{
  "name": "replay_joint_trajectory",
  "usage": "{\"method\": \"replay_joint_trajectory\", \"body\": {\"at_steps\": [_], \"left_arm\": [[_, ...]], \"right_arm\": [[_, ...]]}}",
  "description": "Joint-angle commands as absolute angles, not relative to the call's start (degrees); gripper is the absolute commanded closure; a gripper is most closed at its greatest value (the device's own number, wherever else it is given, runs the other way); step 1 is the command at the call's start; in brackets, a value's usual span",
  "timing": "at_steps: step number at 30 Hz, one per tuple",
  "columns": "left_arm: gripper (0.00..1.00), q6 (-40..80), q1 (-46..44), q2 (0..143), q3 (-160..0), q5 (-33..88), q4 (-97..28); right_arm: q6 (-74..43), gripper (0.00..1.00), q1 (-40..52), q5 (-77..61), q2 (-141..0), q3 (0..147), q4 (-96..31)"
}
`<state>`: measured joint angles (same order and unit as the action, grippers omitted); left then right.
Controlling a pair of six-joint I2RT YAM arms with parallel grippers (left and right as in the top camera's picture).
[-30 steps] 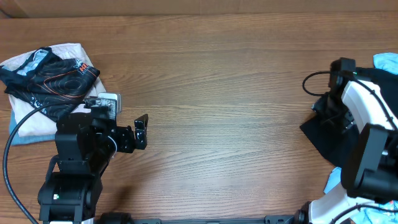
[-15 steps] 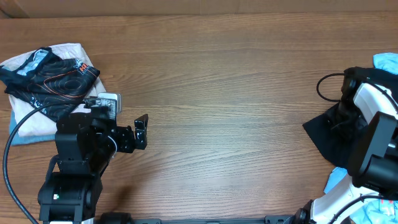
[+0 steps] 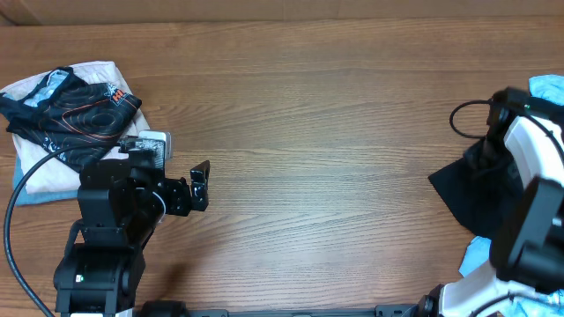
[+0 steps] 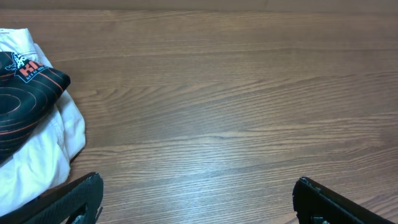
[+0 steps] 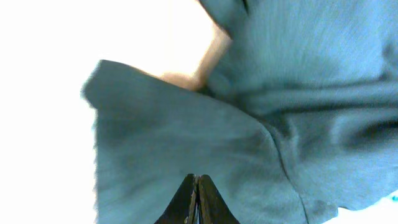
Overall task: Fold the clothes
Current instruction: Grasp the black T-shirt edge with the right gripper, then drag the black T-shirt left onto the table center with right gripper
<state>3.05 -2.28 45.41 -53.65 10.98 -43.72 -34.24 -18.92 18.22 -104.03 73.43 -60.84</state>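
A dark garment (image 3: 460,198) lies crumpled at the table's right edge. My right gripper (image 3: 486,158) is over its upper part. In the right wrist view, where the garment (image 5: 186,124) looks teal, the gripper (image 5: 196,178) is shut with its tips empty, just above the fabric. At the far left lies a stack of clothes: a black patterned garment (image 3: 75,119) on a white one (image 3: 53,163). My left gripper (image 3: 201,185) hovers to the right of that stack, wide open and holding nothing (image 4: 196,199). The stack's edge (image 4: 43,149) shows at the left of its wrist view.
A light blue cloth (image 3: 26,195) sticks out under the left stack. More light blue clothing lies at the right edge, one piece at the top (image 3: 546,86) and one at the bottom (image 3: 476,255). Bare wooden table (image 3: 335,132) spans the middle.
My right gripper has moved right over the dark garment and shut; the fabric's near edge shifted slightly right. The left arm has not moved.
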Motion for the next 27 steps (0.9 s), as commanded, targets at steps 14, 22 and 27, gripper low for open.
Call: {"method": "replay_joint_trajectory", "body": {"at_steps": [14,22,27], "left_arm": [[0.0,3.44,-2.74,45.36,-55.13,11.88,-43.44],[0.0,3.44,-2.74,45.36,-55.13,11.88,-43.44],[0.0,3.44,-2.74,45.36,-55.13,11.88,-43.27]], "right_arm": [[-22.2,0.28,-18.41,17.82,-103.94,74.13,-54.22],[-20.53,0.15,-20.75,18.37,-111.63,73.87,-51.68],[-20.73,0.87,-20.75,17.69,-111.79,74.0,-52.53]]}}
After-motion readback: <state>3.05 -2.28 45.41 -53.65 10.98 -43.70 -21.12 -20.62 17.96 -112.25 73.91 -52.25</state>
